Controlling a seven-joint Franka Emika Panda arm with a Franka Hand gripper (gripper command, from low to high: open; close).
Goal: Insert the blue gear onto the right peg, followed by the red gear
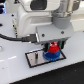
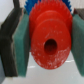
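Observation:
The red gear fills the wrist view, clamped between the two green pads of my gripper, which is shut on it. Blue teeth of the blue gear peek out behind it. In the exterior view the gripper hangs low over the pale dark-rimmed plate. It holds the red gear directly above the blue gear, which lies flat on the plate toward the exterior view's right. The right peg is hidden under the gears.
The plate lies on a white table. The arm's white body and a black cable hang behind and above the plate.

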